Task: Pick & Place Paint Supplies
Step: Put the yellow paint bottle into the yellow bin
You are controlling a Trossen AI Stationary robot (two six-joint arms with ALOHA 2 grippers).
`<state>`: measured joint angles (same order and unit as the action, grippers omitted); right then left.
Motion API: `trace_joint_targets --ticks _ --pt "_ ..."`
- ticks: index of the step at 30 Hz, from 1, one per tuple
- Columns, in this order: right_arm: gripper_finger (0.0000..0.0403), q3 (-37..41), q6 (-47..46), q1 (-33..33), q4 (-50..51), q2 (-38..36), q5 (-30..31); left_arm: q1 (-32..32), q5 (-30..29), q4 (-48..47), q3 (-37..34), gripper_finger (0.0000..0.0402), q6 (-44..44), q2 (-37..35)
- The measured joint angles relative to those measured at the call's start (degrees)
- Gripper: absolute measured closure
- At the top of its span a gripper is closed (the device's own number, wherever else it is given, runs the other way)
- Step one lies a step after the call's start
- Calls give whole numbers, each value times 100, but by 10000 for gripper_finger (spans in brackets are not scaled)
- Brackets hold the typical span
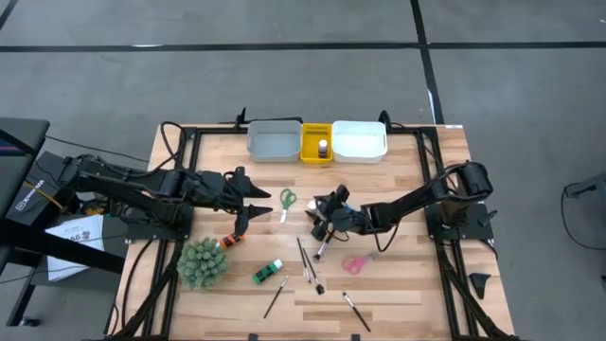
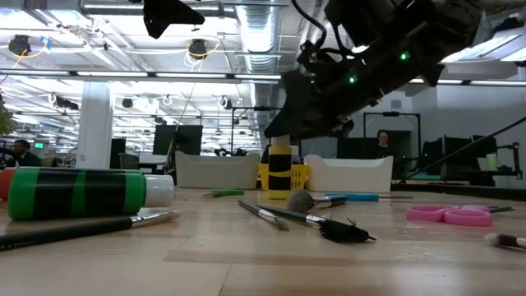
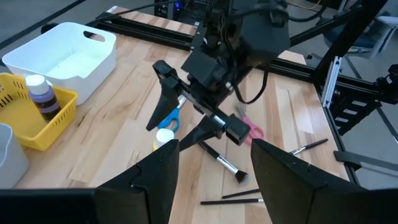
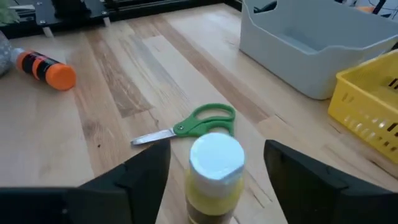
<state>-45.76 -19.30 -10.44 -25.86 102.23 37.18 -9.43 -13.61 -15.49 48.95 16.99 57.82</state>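
From above, the right gripper (image 1: 323,215) reaches to mid-worktop (image 1: 407,284) beside the green-handled scissors (image 1: 287,200), while the left gripper (image 1: 254,201) waits just left of them; an orange bottle (image 1: 231,240), a green bottle (image 1: 267,272), pink scissors (image 1: 357,262) and several brushes (image 1: 305,260) lie nearer the front; in the low view a yellow bottle (image 2: 280,167) stands upright under the right arm; the left wrist view shows the left fingers (image 3: 155,171) spread and empty, facing the right gripper (image 3: 186,121), whose fingers stand apart above the yellow bottle (image 3: 164,137); the right wrist view shows the white-capped yellow bottle (image 4: 214,171) between the parted right fingers (image 4: 149,168), not touching either.
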Motion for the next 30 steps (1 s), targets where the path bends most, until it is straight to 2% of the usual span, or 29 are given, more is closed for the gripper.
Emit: trace_joint_targets --ticks 6,8,11,15,19,21,25,30 --pt "146 -39 25 17 411 -485 -325 0 0 2 0 207 0 0" --pt "145 -187 25 78 1050 -734 -621 0 0 2 0 207 0 0" --pt "145 -676 63 301 2209 -1055 -1384 -1 1 2 0 207 0 0" --pt "145 -1808 369 723 4131 -1230 -2460 -62 0 7 0 207 -2 -2" --pt "145 -3042 897 1190 6367 -890 -3412 -145 0 7 0 207 -4 -2" --pt "145 -3510 1300 1375 7099 -589 -3799 -162 0 4 0 207 -47 -2" --pt "145 -4177 2431 1483 8097 25 -4141 -160 -10 -69 0 207 -342 -2" --pt "145 -4540 3474 1383 8549 519 -4209 -160 -243 -435 0 207 -458 -2"
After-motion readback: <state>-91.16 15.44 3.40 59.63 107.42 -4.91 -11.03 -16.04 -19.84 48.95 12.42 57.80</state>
